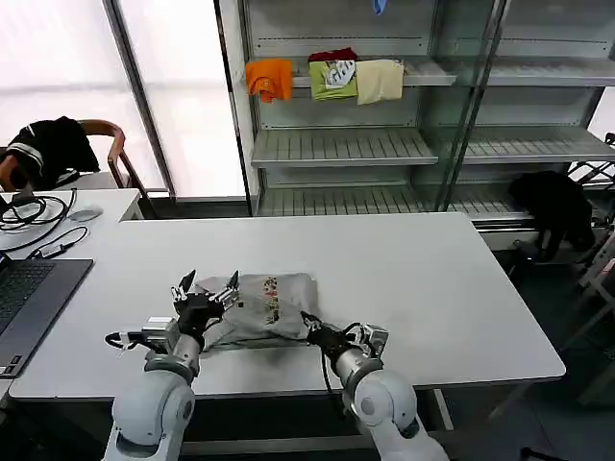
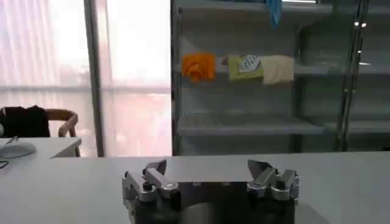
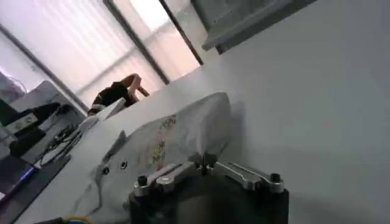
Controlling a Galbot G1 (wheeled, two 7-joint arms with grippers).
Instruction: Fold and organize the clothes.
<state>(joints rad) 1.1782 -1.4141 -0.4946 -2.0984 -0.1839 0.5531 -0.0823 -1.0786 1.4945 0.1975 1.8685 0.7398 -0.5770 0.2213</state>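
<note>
Grey shirt (image 1: pixel 261 305) on worktop (image 1: pixel 404 279), folded compact, lying between both tools. Left tool (image 1: pixel 206 291) apart, above shirt's edge. Right tool (image 1: pixel 314 327) together at opposite corner. Folding looks near done; tidying left.

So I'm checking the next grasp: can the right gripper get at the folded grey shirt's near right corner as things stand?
Probably yes. The right gripper sits at the grey shirt's near right corner, jaws closed, with only bare table beside it. The left gripper hangs open over the shirt's opposite side.

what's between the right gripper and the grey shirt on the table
Nothing visible. The right gripper sits at the near right edge of the folded shirt; the left gripper hovers open over its left side.
</note>
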